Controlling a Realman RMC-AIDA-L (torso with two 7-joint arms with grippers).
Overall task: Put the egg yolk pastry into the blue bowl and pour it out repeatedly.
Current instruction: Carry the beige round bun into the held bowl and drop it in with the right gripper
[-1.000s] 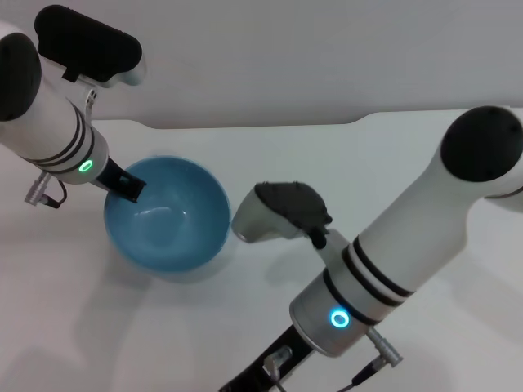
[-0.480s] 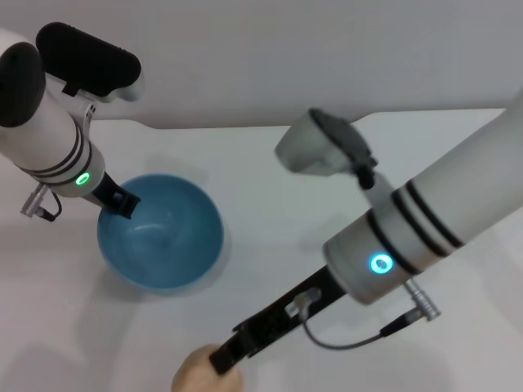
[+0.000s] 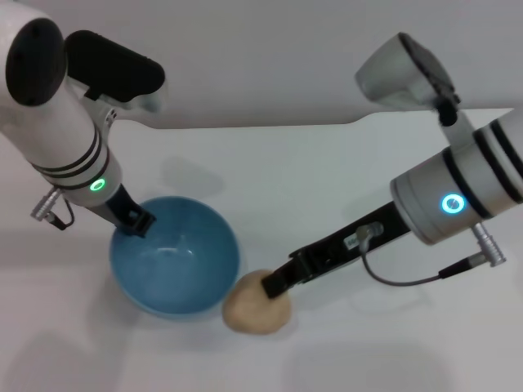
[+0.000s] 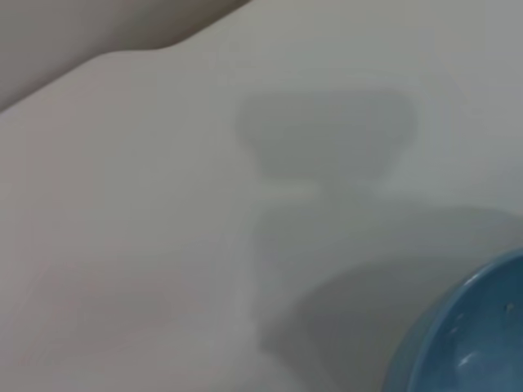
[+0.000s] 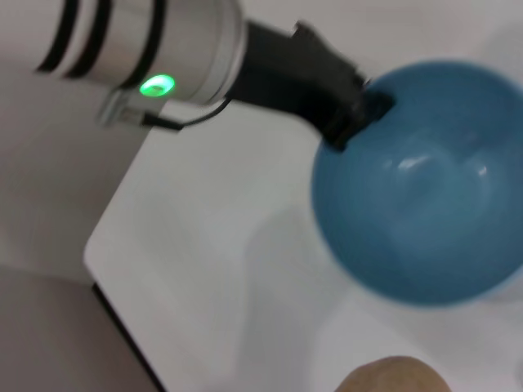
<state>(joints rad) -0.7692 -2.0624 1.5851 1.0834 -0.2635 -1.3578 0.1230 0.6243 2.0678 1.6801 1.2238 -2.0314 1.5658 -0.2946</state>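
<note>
The blue bowl [image 3: 184,269] stands empty on the white table at the front left; it also shows in the right wrist view [image 5: 425,220], and its edge shows in the left wrist view [image 4: 478,339]. My left gripper [image 3: 136,221] is shut on the bowl's back left rim, and the same gripper [image 5: 345,122] appears in the right wrist view. The egg yolk pastry [image 3: 253,309], a tan ball, is just outside the bowl's front right rim. My right gripper [image 3: 275,284] is shut on its top. Only the top of the egg yolk pastry [image 5: 396,377] shows in the right wrist view.
The white table [image 3: 327,171] ends at a far edge under the grey wall [image 3: 270,57]. The right wrist view shows the table's edge [image 5: 118,269] beyond the bowl. A cable [image 3: 400,278] loops off my right wrist.
My right arm has swung back and to the right, bringing the held pastry into view beside the bowl. The left gripper and the bowl have shifted slightly forward and right.
</note>
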